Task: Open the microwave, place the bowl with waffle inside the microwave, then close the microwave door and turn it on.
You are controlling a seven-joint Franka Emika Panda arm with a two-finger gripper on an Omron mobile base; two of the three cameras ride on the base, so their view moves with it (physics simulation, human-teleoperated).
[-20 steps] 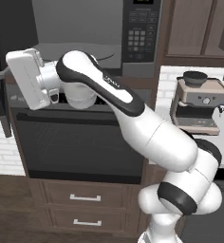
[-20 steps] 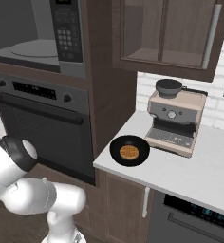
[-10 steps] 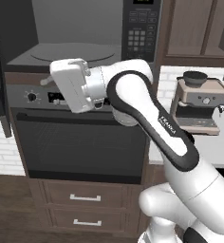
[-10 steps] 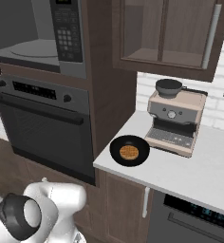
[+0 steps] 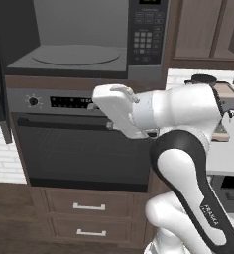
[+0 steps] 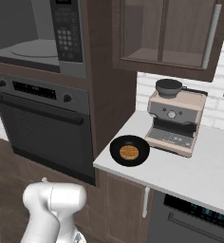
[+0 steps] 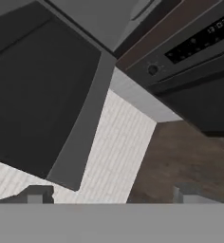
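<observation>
Off to my right on the counter (image 6: 204, 175), the bowl with waffle (image 6: 129, 151) sits well apart from my gripper (image 7: 111, 195), jaws spread wide and empty.

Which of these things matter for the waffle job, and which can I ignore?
Job: microwave, standing open; microwave door, swung wide; bowl with waffle on the counter; claw, open and empty.
Ignore: oven; coffee machine; drawers.

Microwave (image 5: 79, 39): cavity exposed, round glass turntable (image 5: 75, 55) visible; keypad panel (image 5: 147, 34) at its right side. Microwave door (image 5: 0, 74) swung out at far left. Robot hand (image 5: 114, 109) positioned below the cavity, in front of the oven (image 5: 74, 144) control strip. Two drawers (image 5: 89, 216) under the oven.
</observation>
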